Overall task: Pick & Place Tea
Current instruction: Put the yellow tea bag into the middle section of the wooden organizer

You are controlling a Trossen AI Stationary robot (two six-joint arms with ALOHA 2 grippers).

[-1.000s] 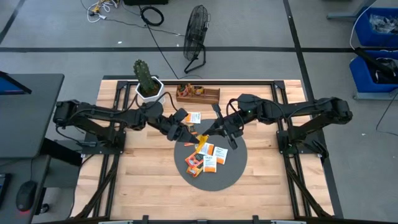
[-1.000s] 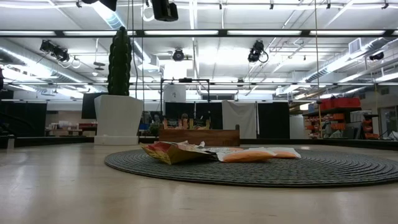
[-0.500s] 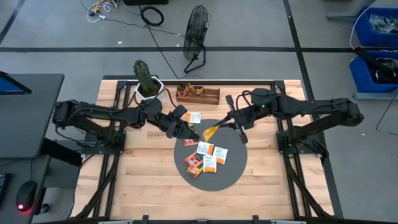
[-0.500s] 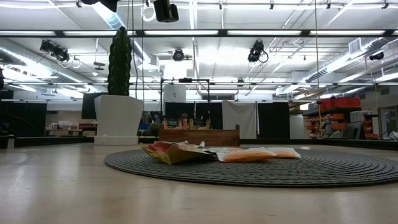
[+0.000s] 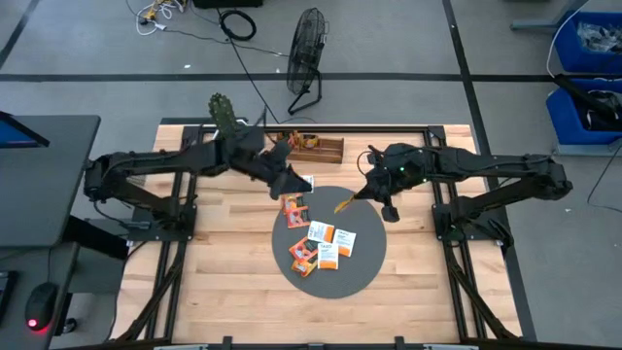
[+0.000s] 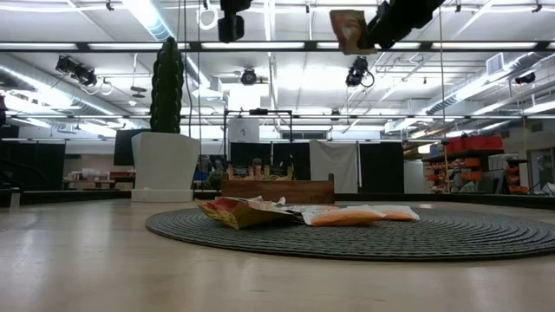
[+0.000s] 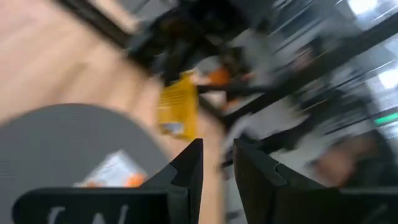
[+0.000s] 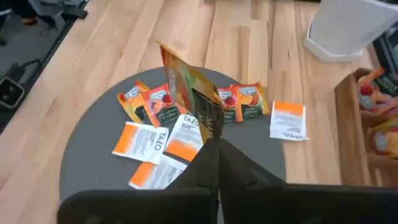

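Right gripper (image 5: 362, 193) clenches one orange tea sachet (image 5: 344, 204) above the grey disc (image 5: 364, 267) bearing six others.

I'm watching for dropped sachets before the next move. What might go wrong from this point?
The right end effector pinches the yellow sachet only by one edge, high above the grey mat; it might slip or twist free. The left end effector hangs close by over the mat, so the arms may clip each other. One sachet lies off the mat near the wooden tray and might get missed.
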